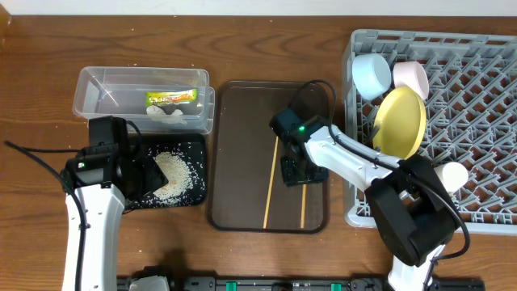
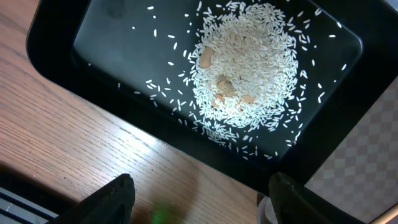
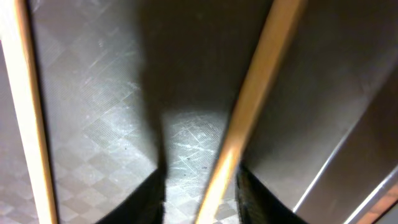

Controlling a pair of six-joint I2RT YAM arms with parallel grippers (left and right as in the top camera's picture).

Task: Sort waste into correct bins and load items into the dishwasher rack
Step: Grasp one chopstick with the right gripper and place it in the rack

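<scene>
Two slim wooden chopsticks [image 1: 271,184] lie near each other, not quite parallel, on the large dark brown serving tray [image 1: 242,145]. They look like the last items to load. The round yellow plate [image 1: 400,121], light blue bowl [image 1: 371,74], small pale cup [image 1: 410,77] and white bowl [image 1: 452,174] already stand in the big grey pegged dishwasher rack [image 1: 485,121]. The right gripper [image 1: 292,171] is low over the right-hand stick. In the wrist view its jaws are spread, and the stick [image 3: 249,99] runs up between them, closer to one finger than the other. To grip well, centre the stick between the pads, settle almost onto the tray and close gently, because a thin round rod rolls away easily. Lift it level before swinging toward the rack. The left gripper [image 2: 202,196] is open and empty above the near edge of the shallow black rectangular tray [image 2: 112,37], which holds the loose white rice grains [image 2: 249,68]. The green-and-yellow snack wrapper [image 1: 171,98] and crumpled white tissue [image 1: 166,113] sit in the clear rectangular plastic tub [image 1: 97,81].
</scene>
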